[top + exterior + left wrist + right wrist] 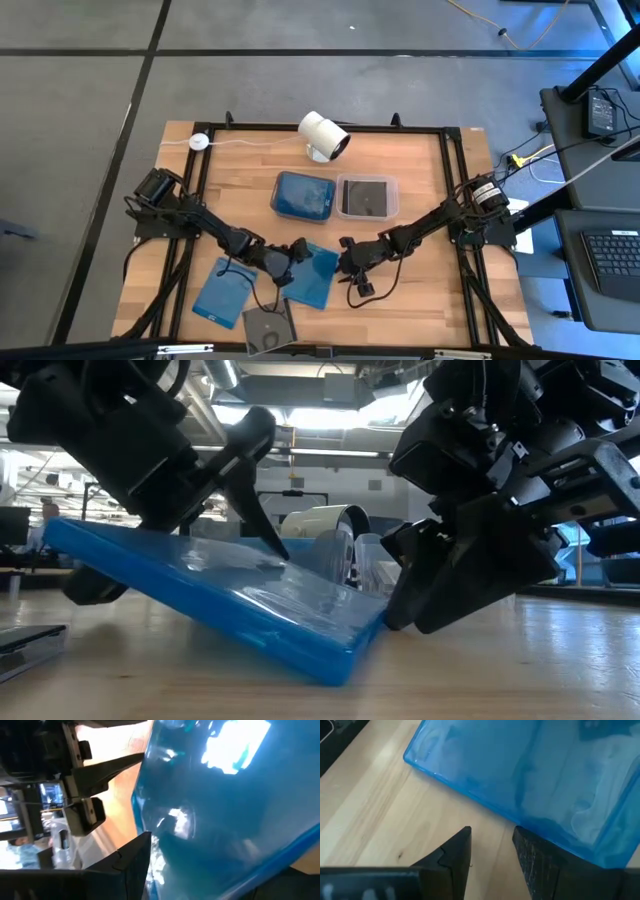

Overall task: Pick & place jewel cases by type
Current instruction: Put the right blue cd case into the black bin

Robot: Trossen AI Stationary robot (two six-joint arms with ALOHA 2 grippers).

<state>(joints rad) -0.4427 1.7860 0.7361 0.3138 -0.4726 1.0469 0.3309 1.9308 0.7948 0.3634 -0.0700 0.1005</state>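
Left pincer [245,500] closing on tilted blue jewel case [230,605] | right pincer [492,852] spread beside its low edge | stiff, slick, brittle: grip edges

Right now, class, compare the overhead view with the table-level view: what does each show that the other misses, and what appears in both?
Overhead only: two deep rectangular plastic tubs, a second flat translucent blue jewel case and a dark grey case at the near edge. Table-level only: the translucent blue square case is tilted, one edge on the wooden table, the other raised in the left tool. Both: that case, the right tool beside it, the white cylindrical lamp.
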